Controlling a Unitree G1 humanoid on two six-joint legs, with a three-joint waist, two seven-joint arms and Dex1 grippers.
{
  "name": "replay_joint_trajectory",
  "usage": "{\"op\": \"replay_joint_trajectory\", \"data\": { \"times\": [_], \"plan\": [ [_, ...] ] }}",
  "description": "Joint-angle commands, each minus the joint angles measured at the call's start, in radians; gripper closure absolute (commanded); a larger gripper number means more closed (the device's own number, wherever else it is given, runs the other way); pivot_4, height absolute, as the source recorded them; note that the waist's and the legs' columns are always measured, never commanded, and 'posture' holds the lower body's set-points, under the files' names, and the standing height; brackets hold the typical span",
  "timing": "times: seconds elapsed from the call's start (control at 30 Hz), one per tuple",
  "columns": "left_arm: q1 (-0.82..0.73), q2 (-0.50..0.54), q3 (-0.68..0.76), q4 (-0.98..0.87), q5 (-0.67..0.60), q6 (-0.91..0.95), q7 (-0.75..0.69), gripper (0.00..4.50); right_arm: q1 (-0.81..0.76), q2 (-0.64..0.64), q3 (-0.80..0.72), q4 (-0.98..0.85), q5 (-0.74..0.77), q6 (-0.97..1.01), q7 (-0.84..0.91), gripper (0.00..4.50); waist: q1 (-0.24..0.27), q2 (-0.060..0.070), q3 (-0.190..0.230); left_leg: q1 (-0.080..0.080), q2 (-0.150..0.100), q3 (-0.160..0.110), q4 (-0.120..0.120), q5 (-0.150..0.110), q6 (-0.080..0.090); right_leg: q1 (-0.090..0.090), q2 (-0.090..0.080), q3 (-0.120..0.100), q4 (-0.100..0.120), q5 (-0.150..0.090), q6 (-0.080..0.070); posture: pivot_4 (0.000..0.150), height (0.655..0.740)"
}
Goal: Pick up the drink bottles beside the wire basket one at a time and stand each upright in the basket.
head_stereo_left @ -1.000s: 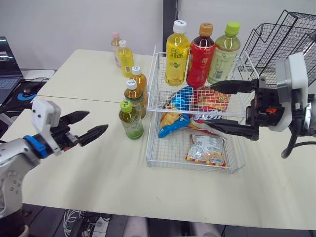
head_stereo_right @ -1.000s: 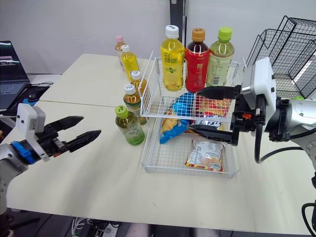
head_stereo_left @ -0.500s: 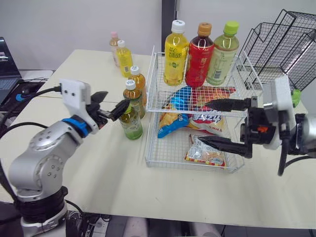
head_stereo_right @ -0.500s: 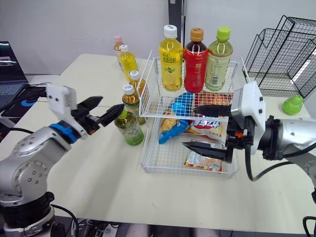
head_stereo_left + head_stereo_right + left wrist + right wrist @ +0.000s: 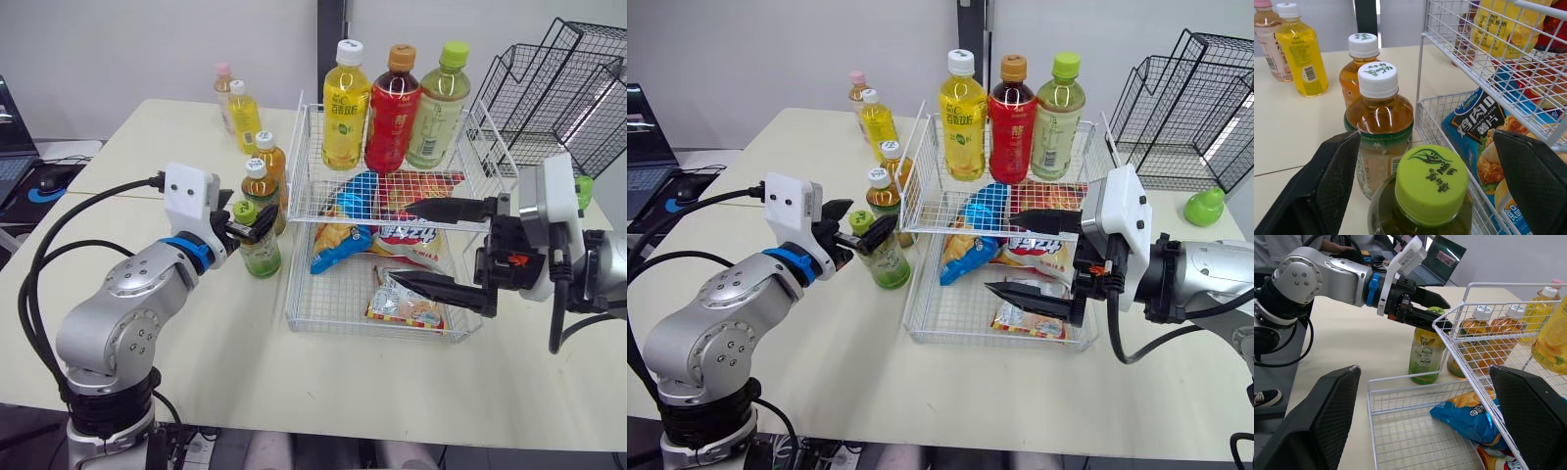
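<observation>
A small green-capped tea bottle (image 5: pixel 259 251) stands upright on the table just left of the two-tier wire basket (image 5: pixel 343 321). My left gripper (image 5: pixel 251 220) is open, its fingers (image 5: pixel 1334 181) on either side of the green cap (image 5: pixel 1431 183) without touching it. Behind that bottle stand two amber bottles (image 5: pixel 1379 122) with white caps, then a yellow bottle (image 5: pixel 242 116) and a pink-capped one (image 5: pixel 225 88). My right gripper (image 5: pixel 400 245) hangs open over the basket's lower tier. Three large bottles (image 5: pixel 392 98) stand upright in the upper tier.
Snack bags (image 5: pixel 407 299) lie in the basket's lower tier. Black wire racks (image 5: pixel 568 78) stand at the back right, with a green pear-shaped object (image 5: pixel 1203 206) near them. A laptop (image 5: pixel 642 122) sits off the table's left side.
My left gripper has moved right and now straddles the green-capped bottle's cap. The right gripper has stayed open over the lower tier, hardly moving.
</observation>
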Motion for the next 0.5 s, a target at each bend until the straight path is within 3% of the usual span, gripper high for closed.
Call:
{"op": "replay_joint_trajectory", "data": {
  "times": [0.03,0.27,0.4,0.5],
  "plan": [
    [0.0,-0.007,0.001,-0.039,0.002,-0.001,0.013,0.96,-0.014,-0.015,-0.044,-0.017,0.025,-0.01,-0.013,0.0,0.0,0.0,0.0,0.0,0.0,0.0,0.0,0.0,0.0,0.0,0.0,0.0,0.0,0.0,0.0,0.15,0.74],
    [0.051,-0.006,0.022,-0.063,0.002,0.001,0.026,3.04,-0.006,-0.018,-0.054,-0.02,0.032,-0.014,-0.028,0.0,0.0,0.0,0.0,0.0,0.0,0.0,0.0,0.0,0.0,0.0,0.0,0.0,0.0,0.0,0.0,0.15,0.74],
    [0.073,0.045,0.059,-0.075,-0.004,-0.023,-0.023,3.13,-0.003,-0.02,-0.071,-0.017,0.029,-0.02,-0.032,0.0,-0.001,0.0,0.0,0.0,0.0,0.0,0.0,0.0,0.0,0.0,0.0,0.0,-0.001,0.0,0.0,0.15,0.74],
    [0.036,0.138,0.094,-0.045,-0.046,-0.05,-0.142,3.13,0.0,-0.034,-0.108,0.004,0.022,-0.023,-0.022,0.0,-0.002,0.0,0.0,0.0,0.0,0.0,-0.001,0.0,0.0,-0.001,0.0,0.0,-0.001,0.0,0.0,0.15,0.74]
  ]
}}
